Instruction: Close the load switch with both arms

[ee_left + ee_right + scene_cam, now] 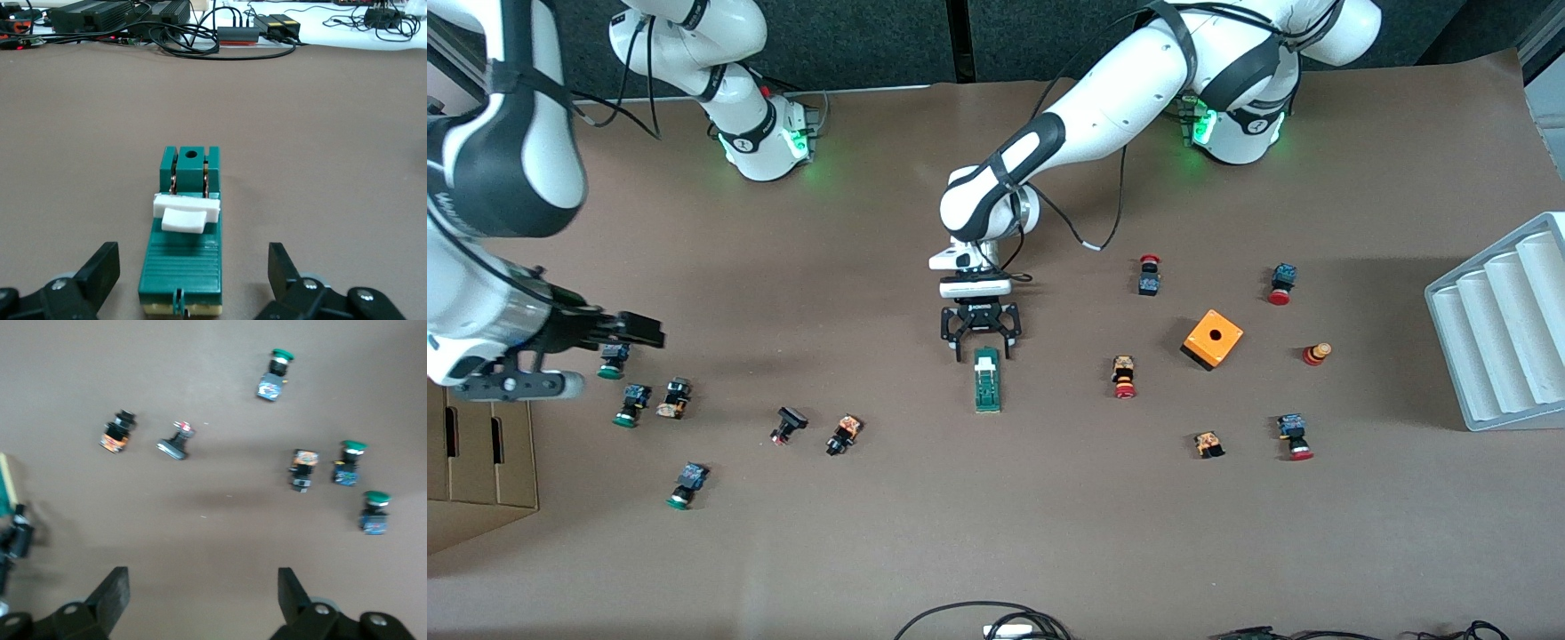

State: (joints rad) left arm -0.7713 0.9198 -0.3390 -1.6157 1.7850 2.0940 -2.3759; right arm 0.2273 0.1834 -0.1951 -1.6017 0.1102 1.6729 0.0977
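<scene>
Green ribbed load switch (986,380) lies between spread left claw (983,348) fingers.

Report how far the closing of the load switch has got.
Done: the left pincer has lined up at the end of the load switch, open, its fingers apart on either side. In hand: nothing gripped yet. Left: the white lever tab looks untouched; the right pincer hangs open over the green-capped buttons, away from the switch.

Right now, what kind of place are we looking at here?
Probably a robotics lab bench: two Franka arms over a brown table, scattered push buttons, a load switch, and cabled electronics along the edge.
</scene>
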